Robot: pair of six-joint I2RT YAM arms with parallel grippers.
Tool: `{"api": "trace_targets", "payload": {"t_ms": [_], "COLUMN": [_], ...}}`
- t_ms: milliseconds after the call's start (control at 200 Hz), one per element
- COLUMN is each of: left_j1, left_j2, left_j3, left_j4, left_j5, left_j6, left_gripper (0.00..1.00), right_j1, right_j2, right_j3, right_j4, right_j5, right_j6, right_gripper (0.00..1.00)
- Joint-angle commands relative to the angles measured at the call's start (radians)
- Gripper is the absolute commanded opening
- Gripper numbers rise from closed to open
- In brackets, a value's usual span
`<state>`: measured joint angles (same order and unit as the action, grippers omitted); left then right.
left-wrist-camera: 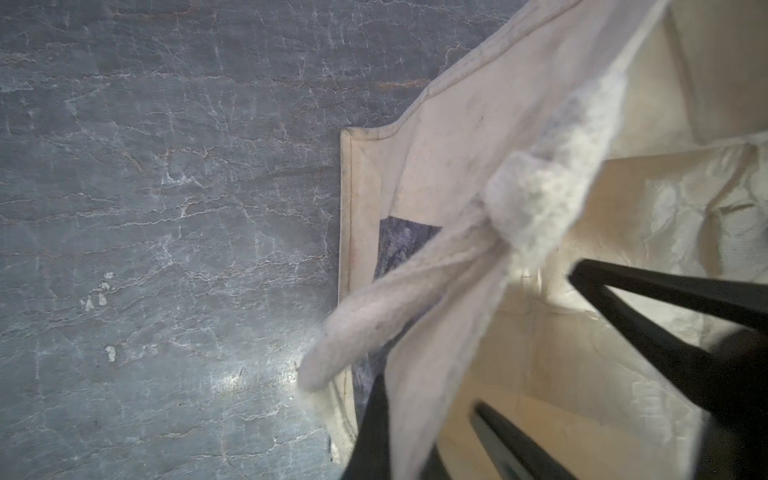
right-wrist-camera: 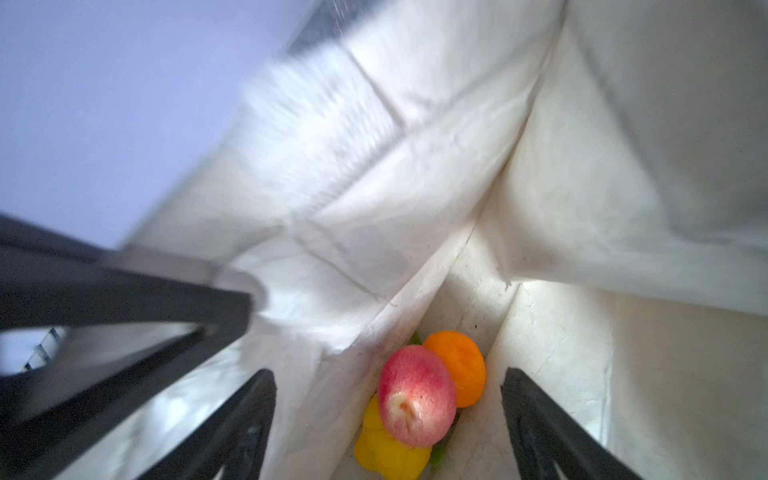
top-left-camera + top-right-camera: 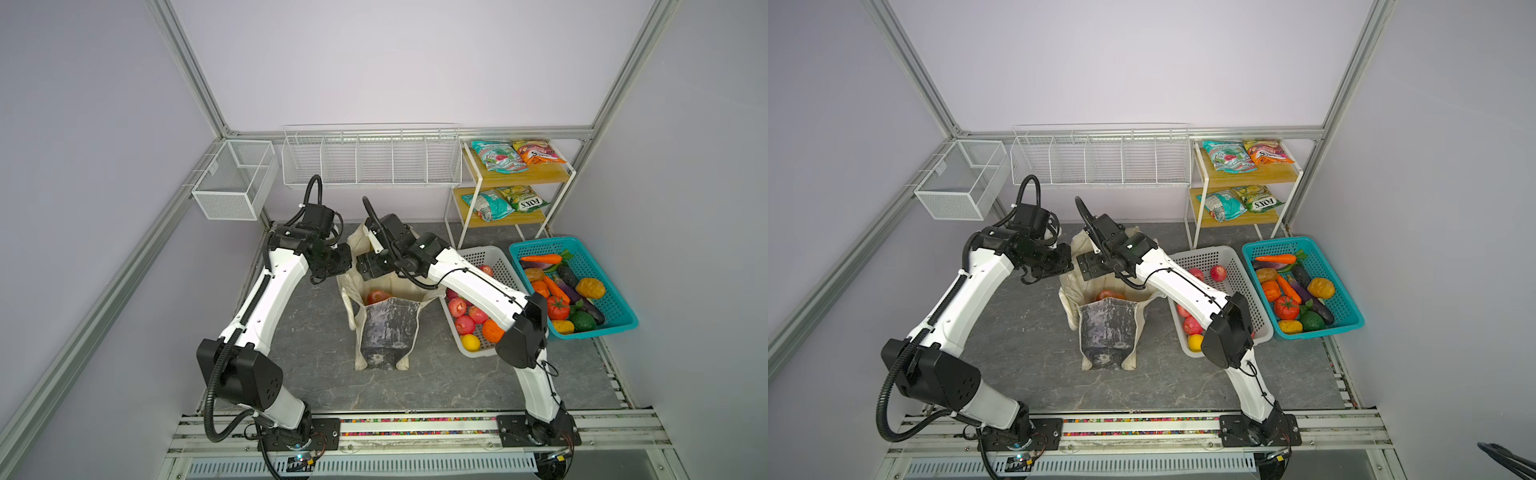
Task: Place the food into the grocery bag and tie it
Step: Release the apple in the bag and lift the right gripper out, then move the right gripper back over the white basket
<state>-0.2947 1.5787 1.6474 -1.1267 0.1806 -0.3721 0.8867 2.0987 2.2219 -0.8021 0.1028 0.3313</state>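
Grey stone tabletop [image 3: 457, 382], grocery bag [image 3: 388, 328], apple [image 2: 415, 401] inside

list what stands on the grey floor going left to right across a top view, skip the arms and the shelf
grocery bag → white perforated basket → teal basket

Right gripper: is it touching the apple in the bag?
Apart. In the right wrist view the right gripper stands open, and a gap shows on both sides of the apple, which lies on top of an orange fruit and a yellow one.
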Motion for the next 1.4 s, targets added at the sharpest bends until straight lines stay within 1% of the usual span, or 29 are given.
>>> {"api": "trace_targets", "payload": {"t_ms": [0,165,240,340,415,480,550,595,720,890,1145,1295,1395], "left_j1": [-0.001,-0.001,-0.001,-0.001,-0.001,-0.001,-0.001,-0.001,-0.001,-0.001,-0.001,-0.003,-0.003], "left_j2": [0.014,0.015,0.012,0.009,0.007,0.006,0.005,0.003,-0.009,-0.025,-0.052,-0.065,-0.073], "left_j3": [0.050,0.052,0.047,0.043,0.045,0.048,0.049,0.050,0.042,0.031,0.001,-0.014,-0.023], "left_j4": [0.010,0.005,0.006,0.005,0.004,0.001,-0.002,-0.005,-0.008,-0.010,-0.008,-0.008,-0.009], "left_j5": [0.002,0.000,-0.002,-0.003,-0.003,-0.003,-0.001,-0.001,-0.003,0.003,0.013,0.017,0.014], "left_j6": [0.010,0.010,0.009,0.009,0.009,0.007,0.007,0.007,0.006,-0.004,-0.020,-0.028,-0.031], "left_gripper": [0.00,0.00,0.00,0.00,0.00,0.00,0.00,0.00,0.00,0.00,0.00,0.00,0.00], "right_j1": [-0.003,-0.002,-0.003,-0.005,-0.006,-0.013,-0.035,-0.057,-0.133,-0.217,-0.346,-0.398,-0.419], "right_j2": [-0.081,-0.183,-0.247,-0.348,-0.440,-0.529,-0.615,-0.658,-0.751,-0.860,-0.934,-0.925,-0.896], "right_j3": [0.046,0.026,-0.025,-0.125,-0.239,-0.354,-0.453,-0.498,-0.592,-0.759,-0.934,-1.008,-1.033], "right_j4": [-0.037,0.002,0.042,0.105,0.173,0.247,0.286,0.276,0.169,0.053,-0.172,-0.247,-0.274], "right_j5": [0.073,0.141,0.211,0.341,0.446,0.506,0.530,0.531,0.520,0.503,0.390,0.281,0.222], "right_j6": [-0.104,-0.230,-0.267,-0.287,-0.283,-0.276,-0.252,-0.216,-0.076,0.097,0.435,0.533,0.527], "right_gripper": [0.88,0.88,0.88,0.88,0.88,0.88,0.88,0.88,0.90,0.93,0.95,0.96,0.94]}}
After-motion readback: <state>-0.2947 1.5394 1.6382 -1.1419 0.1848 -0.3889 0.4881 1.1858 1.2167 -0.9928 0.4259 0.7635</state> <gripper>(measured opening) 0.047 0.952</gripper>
